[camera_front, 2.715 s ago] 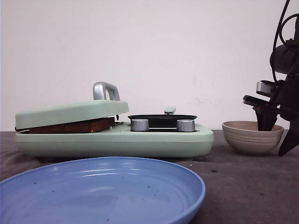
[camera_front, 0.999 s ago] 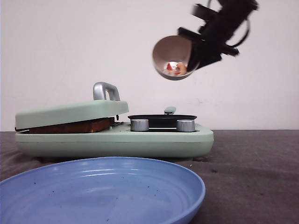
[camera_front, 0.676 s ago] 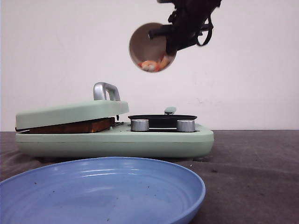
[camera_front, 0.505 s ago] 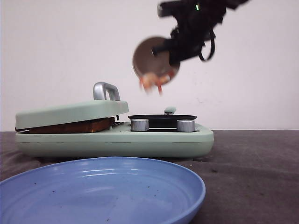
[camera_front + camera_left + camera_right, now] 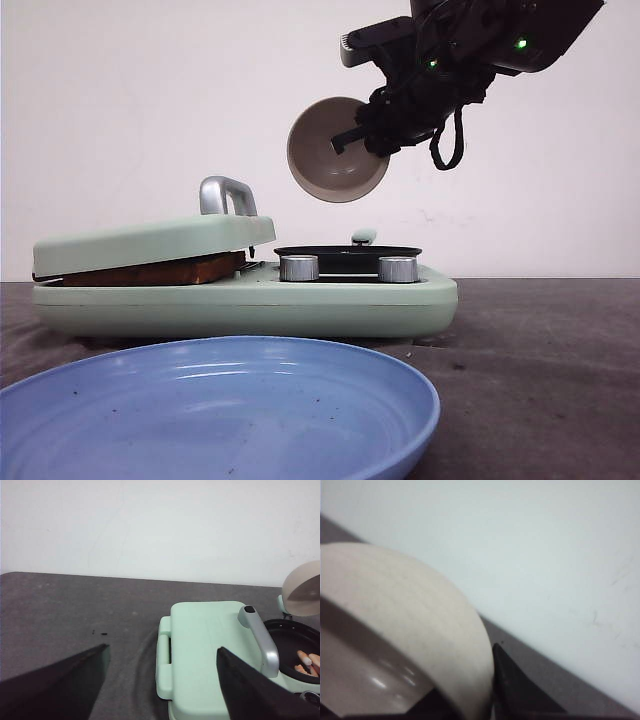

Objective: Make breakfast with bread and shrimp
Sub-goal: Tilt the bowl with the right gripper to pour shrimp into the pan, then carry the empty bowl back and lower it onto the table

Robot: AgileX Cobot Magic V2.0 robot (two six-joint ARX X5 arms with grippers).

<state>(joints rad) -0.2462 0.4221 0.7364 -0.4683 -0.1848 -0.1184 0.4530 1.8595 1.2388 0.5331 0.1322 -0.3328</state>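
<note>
Up in the air above the green cooker (image 5: 245,300): a tan bowl (image 5: 338,150), tipped on its side with the open mouth turned down toward the black pan (image 5: 347,253). Gripped at the rim by the right fingers (image 5: 372,135), clenched on it. Looks empty inside from the front. Down in the pan, a few pink and orange shrimp (image 5: 307,661), seen from the left wrist. Beside the pan, the cooker's lid (image 5: 150,243) with a silver handle (image 5: 226,194), resting nearly shut on brown toasted bread (image 5: 155,271), so the bread sits pressed inside the cooker's left half. Two silver knobs (image 5: 299,267) on the cooker's front, just under the pan. Nearer than the cooker, a big blue plate (image 5: 215,410) on the dark gray surface (image 5: 530,380). Left fingers (image 5: 160,685) spread wide apart, grasping nothing, hanging over the surface on the lid side of the cooker.
</note>
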